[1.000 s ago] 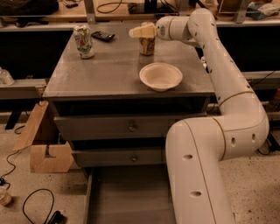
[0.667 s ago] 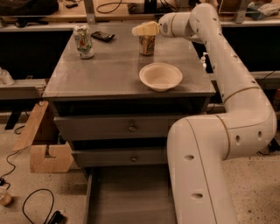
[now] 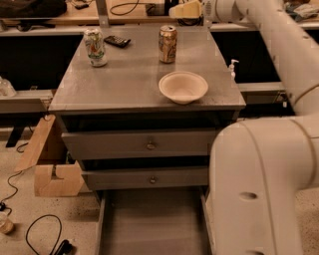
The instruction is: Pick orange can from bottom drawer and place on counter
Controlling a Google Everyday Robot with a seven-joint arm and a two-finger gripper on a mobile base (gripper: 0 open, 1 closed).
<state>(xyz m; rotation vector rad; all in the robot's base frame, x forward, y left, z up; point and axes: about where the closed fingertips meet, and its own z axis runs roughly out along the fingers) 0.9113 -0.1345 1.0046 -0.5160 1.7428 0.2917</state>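
The orange can (image 3: pixel 168 44) stands upright and free on the counter (image 3: pixel 130 79), near its middle. My gripper (image 3: pixel 185 9) is above and just right of the can, at the top of the view, apart from it, open and empty. The bottom drawer (image 3: pixel 152 219) is pulled out below the cabinet, and the part of its floor in view is bare.
A white can with green and red print (image 3: pixel 95 47) and a dark remote (image 3: pixel 117 41) are at the counter's back left. A pale bowl (image 3: pixel 183 86) sits in front of the orange can. My arm (image 3: pixel 259 189) fills the right foreground. A cardboard box (image 3: pixel 50 167) and cables (image 3: pixel 42 234) lie on the floor at left.
The gripper was down at the orange can on the counter. It has let go and moved up and right, leaving the can standing alone.
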